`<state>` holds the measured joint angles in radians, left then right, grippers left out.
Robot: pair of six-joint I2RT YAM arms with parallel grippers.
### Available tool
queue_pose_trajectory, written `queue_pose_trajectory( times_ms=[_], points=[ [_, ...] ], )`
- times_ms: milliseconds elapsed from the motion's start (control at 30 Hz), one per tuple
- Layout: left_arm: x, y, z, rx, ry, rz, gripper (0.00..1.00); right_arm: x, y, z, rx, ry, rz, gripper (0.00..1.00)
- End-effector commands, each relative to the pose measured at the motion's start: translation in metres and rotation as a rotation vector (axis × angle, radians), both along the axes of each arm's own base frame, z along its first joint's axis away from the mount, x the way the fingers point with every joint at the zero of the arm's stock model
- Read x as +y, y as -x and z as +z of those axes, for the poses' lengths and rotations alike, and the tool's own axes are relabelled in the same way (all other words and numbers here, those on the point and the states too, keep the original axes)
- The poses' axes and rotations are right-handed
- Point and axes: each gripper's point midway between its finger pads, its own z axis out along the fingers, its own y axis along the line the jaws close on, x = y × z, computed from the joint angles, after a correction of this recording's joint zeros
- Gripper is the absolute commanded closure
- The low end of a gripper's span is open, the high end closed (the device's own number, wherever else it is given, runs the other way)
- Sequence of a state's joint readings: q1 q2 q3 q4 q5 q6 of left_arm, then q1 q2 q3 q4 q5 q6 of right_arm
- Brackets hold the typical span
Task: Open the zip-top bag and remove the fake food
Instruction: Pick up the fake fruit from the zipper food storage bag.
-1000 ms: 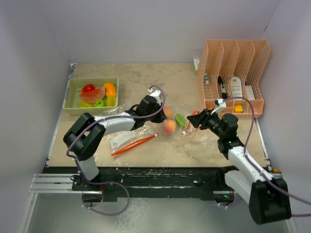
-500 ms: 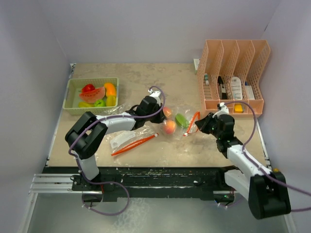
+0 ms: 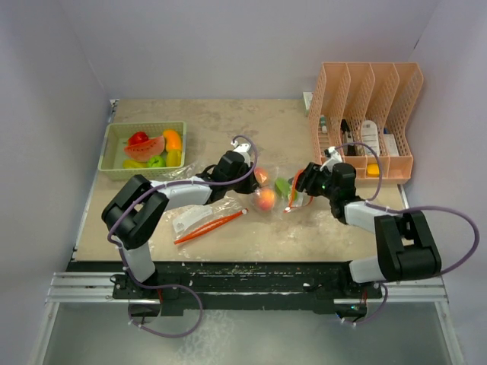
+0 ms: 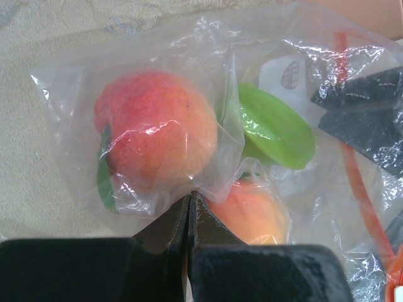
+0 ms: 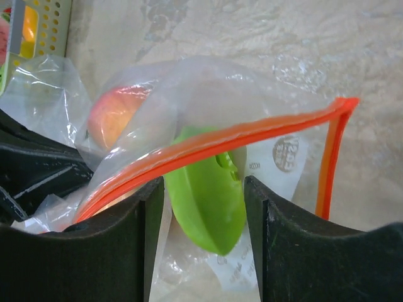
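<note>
The right arm has folded low, bringing the right gripper (image 3: 299, 185) to the mouth of the clear plastic zip-top bag (image 3: 278, 202) mid-table. From above it's a tangle. The right wrist view shows spread fingers straddling the orange zip strip (image 5: 220, 143) and a glossy green toy piece (image 5: 208, 201). The left gripper (image 4: 189, 204) is clenched on bag film beside two bagged peach-red toy fruits (image 4: 154, 129).

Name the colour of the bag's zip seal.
Orange; the zip seal shows best in the right wrist view.

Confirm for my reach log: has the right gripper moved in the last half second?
Yes: the right gripper went left, away from the rack, onto the bag mouth.
</note>
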<state>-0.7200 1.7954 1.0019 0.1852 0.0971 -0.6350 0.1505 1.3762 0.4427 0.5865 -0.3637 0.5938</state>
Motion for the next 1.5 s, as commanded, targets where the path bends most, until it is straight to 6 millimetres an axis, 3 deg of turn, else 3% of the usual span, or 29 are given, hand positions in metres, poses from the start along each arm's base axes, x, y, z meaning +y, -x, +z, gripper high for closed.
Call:
queue_pose_trajectory(
  times_ms=[0, 100, 300, 567, 733, 967, 1100, 1200, 1333, 1467],
  points=[
    [-0.004, -0.003, 0.005, -0.016, 0.03, -0.007, 1.0, 0.019, -0.021, 0.012, -0.09, 0.002, 0.105, 0.43],
    [-0.005, -0.003, 0.004, -0.014, 0.032, -0.012, 1.0, 0.031, -0.023, -0.013, -0.029, 0.012, 0.151, 0.42],
    [-0.005, -0.002, 0.001, -0.005, 0.027, -0.014, 1.0, 0.054, -0.019, -0.033, -0.013, 0.046, 0.189, 0.41],
    [0.001, -0.006, 0.001, 0.01, 0.041, 0.011, 1.0, 0.045, -0.002, -0.023, 0.0, 0.078, 0.167, 0.77],
    [0.003, -0.009, -0.001, 0.028, 0.066, 0.033, 1.0, 0.029, 0.006, 0.007, -0.036, 0.108, 0.096, 0.86],
    [0.005, -0.008, -0.005, 0.05, 0.09, 0.054, 1.0, -0.013, 0.02, 0.046, -0.038, 0.188, -0.055, 0.87],
    [0.009, -0.011, -0.002, 0.05, 0.103, 0.071, 1.0, -0.035, 0.024, 0.085, -0.098, 0.213, -0.163, 0.87],
    [0.011, -0.012, 0.005, 0.04, 0.11, 0.073, 1.0, -0.034, 0.027, 0.119, -0.163, 0.191, -0.161, 0.86],
    [0.013, -0.014, 0.013, 0.028, 0.117, 0.078, 1.0, -0.024, 0.029, 0.142, -0.179, 0.17, -0.106, 0.85],
    [0.018, -0.014, 0.025, 0.006, 0.111, 0.088, 0.92, -0.022, 0.034, 0.173, -0.233, 0.142, -0.099, 0.85]
  ],
)
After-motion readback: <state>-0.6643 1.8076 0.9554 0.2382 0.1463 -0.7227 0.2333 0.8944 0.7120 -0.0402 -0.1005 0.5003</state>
